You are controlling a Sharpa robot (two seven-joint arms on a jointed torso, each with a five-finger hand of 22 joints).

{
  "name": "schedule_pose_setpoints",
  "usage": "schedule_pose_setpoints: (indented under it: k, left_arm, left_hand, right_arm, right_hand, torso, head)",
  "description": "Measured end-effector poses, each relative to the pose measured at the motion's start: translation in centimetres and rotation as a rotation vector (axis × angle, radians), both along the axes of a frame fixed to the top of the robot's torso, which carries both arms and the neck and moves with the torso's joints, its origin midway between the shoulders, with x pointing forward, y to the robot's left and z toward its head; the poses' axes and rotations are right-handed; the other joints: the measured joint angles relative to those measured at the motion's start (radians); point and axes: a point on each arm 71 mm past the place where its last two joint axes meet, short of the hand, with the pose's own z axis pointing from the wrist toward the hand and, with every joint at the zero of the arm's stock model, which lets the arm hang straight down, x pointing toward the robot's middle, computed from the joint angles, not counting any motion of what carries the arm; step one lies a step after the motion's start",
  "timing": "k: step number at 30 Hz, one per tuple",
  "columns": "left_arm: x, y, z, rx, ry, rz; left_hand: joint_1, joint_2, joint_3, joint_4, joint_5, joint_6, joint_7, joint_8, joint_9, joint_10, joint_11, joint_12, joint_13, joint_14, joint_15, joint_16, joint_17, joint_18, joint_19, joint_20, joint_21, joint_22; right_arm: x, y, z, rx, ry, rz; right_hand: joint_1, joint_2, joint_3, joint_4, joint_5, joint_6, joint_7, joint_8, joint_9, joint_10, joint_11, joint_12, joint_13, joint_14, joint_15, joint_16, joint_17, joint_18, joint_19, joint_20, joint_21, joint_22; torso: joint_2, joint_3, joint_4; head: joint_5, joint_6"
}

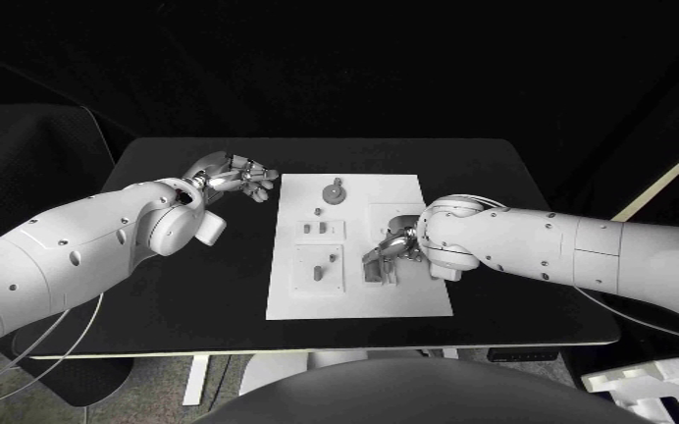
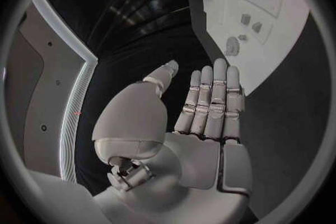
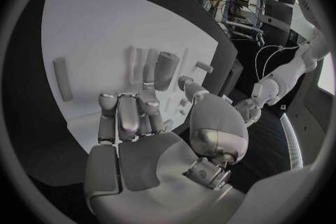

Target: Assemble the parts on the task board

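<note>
Right hand (image 1: 392, 250), fingers curled over the white task board (image 1: 304, 298), reaches a grey upright part (image 3: 165, 70) just beyond its fingertips; left hand (image 1: 237, 176) hangs spread and empty beside the board's far corner above the tabletop (image 1: 184, 316)

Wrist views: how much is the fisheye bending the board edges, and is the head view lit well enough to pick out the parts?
Left wrist view: the task board edges bow markedly toward the circle's rim. Right wrist view: its edge curves too, and the right hand hides part of it. Head view: the board is bright on the black table, the parts small and dim, the surroundings dark.
</note>
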Motion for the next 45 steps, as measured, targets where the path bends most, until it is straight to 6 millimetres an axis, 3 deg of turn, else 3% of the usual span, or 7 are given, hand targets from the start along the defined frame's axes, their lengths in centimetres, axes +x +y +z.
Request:
schedule_pose_setpoints:
  k: [5,13,23,45]
  left_arm:
    - [0.0,0.0,0.0,0.0,0.0,0.0]
    - [0.0,0.1,0.0,0.001,0.001,0.001]
    - [0.0,0.1,0.0,0.001,0.001,0.001]
    - [0.0,0.1,0.0,0.002,0.001,0.001]
  left_hand:
    - [0.0,0.0,0.0,0.0,0.0,0.0,0.0,0.0,0.0,0.0,0.0,0.0,0.0,0.0,0.0,0.0,0.0,0.0,0.0,0.0,0.0,0.0]
    - [0.0,0.0,0.0,0.0,0.0,0.0,0.0,0.0,0.0,0.0,0.0,0.0,0.0,0.0,0.0,0.0,0.0,0.0,0.0,0.0,0.0,0.0]
    - [0.0,0.0,0.0,0.0,0.0,0.0,0.0,0.0,0.0,0.0,0.0,0.0,0.0,0.0,0.0,0.0,0.0,0.0,0.0,0.0,0.0,0.0]
    - [0.0,0.0,0.0,0.0,0.0,0.0,0.0,0.0,0.0,0.0,0.0,0.0,0.0,0.0,0.0,0.0,0.0,0.0,0.0,0.0,0.0,0.0]
  right_arm:
    - [-0.6,-0.2,0.4,0.016,0.001,0.013]
    - [-0.9,-0.6,0.5,0.025,0.007,0.027]
    - [-1.2,-0.2,0.5,0.035,0.024,0.058]
    - [-0.7,-0.1,0.4,0.007,0.001,0.076]
  right_hand:
    - [0.02,0.003,0.003,-0.028,0.0,0.0,0.0,0.0,0.002,0.0,0.0,0.0,0.001,-0.001,0.0,0.0,0.0,0.004,0.0,0.0,0.0,0.002]
    - [0.09,0.007,0.021,-0.107,0.0,0.0,-0.001,0.006,0.008,0.0,0.0,0.0,0.006,0.002,-0.006,0.0,0.002,0.004,0.0,0.0,0.0,0.01]
    - [0.148,0.007,0.032,-0.129,0.001,0.0,-0.001,0.01,0.012,0.004,-0.004,0.0,0.008,0.002,-0.005,0.0,0.003,0.004,0.0,0.0,0.0,0.014]
    - [0.179,0.02,0.036,-0.134,0.001,0.002,-0.002,0.014,0.016,0.004,-0.004,0.0,0.01,0.004,-0.003,0.0,0.003,0.002,0.0,0.0,0.0,0.016]
  torso:
    - [0.0,0.0,-0.0005]
    - [0.0,0.0006,-0.0006]
    - [0.0,0.0005,-0.0002]
    - [0.0,-0.0009,0.0005]
  head:
    - [0.0,0.0]
    - [-0.001,0.0]
    - [-0.002,0.0]
    - [-0.002,0.0]
